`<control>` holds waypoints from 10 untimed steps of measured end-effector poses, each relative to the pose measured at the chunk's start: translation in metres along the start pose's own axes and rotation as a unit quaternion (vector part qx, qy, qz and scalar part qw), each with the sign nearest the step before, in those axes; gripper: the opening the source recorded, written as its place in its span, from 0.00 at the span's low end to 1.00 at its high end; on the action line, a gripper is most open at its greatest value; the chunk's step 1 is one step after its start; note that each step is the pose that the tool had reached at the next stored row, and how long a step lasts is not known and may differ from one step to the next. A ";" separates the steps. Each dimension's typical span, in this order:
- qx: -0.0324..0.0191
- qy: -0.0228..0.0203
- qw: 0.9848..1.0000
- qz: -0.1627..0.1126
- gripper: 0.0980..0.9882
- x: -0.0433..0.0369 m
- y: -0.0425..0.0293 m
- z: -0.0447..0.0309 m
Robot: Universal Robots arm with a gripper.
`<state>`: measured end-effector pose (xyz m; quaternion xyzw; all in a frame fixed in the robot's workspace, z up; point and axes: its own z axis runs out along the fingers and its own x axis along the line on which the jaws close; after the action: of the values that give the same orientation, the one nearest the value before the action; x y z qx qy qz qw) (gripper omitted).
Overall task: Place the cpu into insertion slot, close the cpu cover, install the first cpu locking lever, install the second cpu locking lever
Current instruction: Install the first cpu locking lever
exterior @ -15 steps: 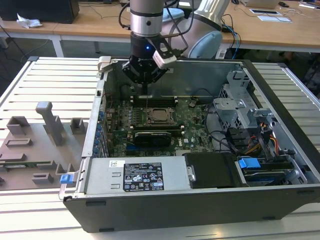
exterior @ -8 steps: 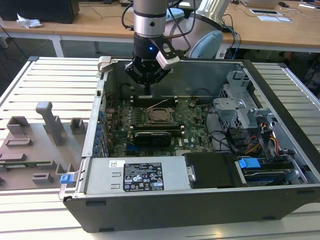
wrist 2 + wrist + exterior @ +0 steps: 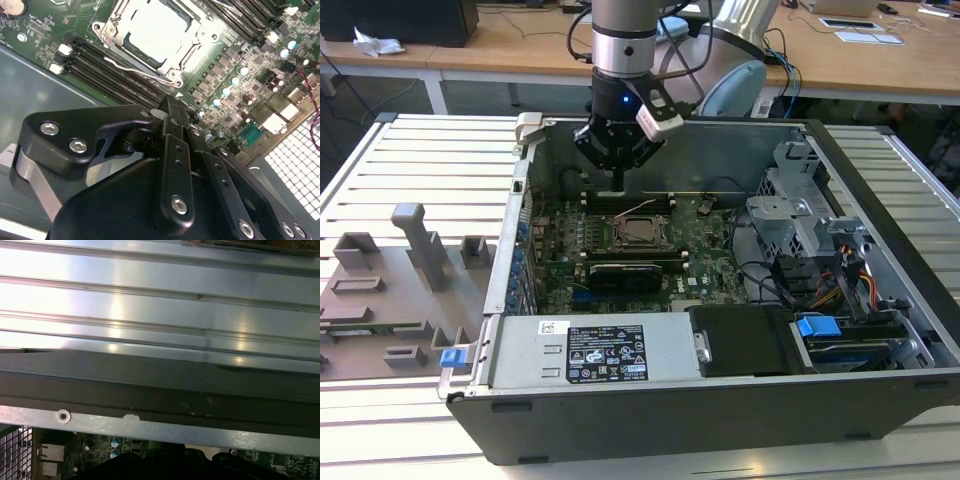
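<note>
The tool, fingers pressed together on nothing, hangs inside the open computer case, just beyond the insertion slot in the exterior view. In the second wrist view the cpu sits in that slot under the cpu cover (seemingly lying flat), with a thin wire lever alongside.

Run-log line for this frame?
gripper: jaws shut, empty, over board beside socket | chip: in socket | cover: down over chip | lever: latch unclear
</note>
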<state>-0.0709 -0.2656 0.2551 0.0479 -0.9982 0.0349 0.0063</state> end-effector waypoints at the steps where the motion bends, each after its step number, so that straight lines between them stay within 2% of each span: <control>1: 0.000 0.000 1.000 0.000 0.01 0.0000 0.0001 0.0009; 10: 0.000 0.000 1.000 0.000 0.01 -0.0002 0.0010 0.0146</control>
<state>-0.0710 -0.2656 0.2404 0.0478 -0.9982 0.0345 0.0065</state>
